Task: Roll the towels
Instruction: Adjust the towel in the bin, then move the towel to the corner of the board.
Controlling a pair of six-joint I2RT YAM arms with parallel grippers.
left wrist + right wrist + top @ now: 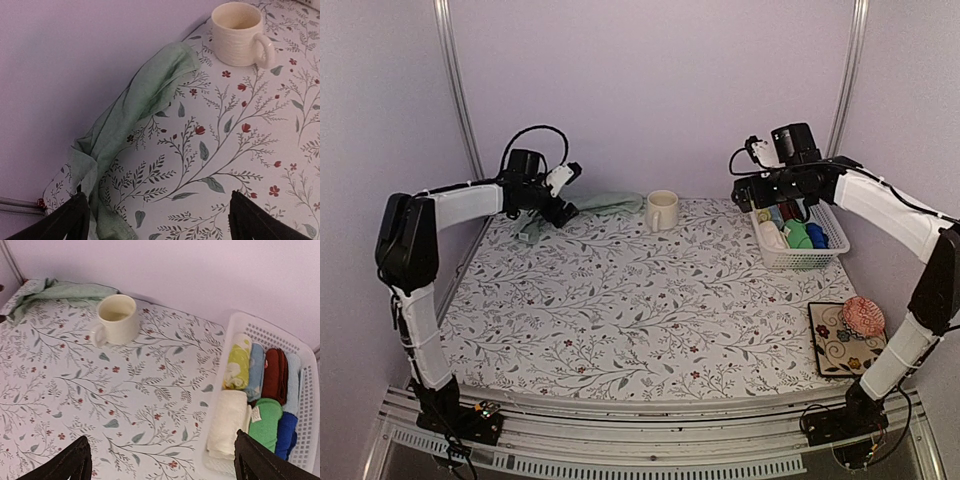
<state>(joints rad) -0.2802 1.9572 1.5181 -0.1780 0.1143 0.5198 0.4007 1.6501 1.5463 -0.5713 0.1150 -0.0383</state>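
The pale sage green towel (605, 204) lies crumpled in a long strip along the back wall, left of the mug; it also shows in the left wrist view (145, 100) and the right wrist view (60, 291). My left gripper (562, 208) hovers at the towel's left end, open, with both fingertips well above the cloth (107, 220) and nothing between the jaws (157, 216). The cream towel (227, 422) lies rolled in the white basket (260, 325). My right gripper (162, 460) is open and holds nothing, just above the basket's left edge (760, 198).
A cream mug (661, 210) stands at the back middle on the floral tablecloth. The basket (832, 245) at the back right holds several rolled cloths in yellow, blue, dark red and green. A patterned plate (835, 345) with a pink ball (863, 315) sits at the right front.
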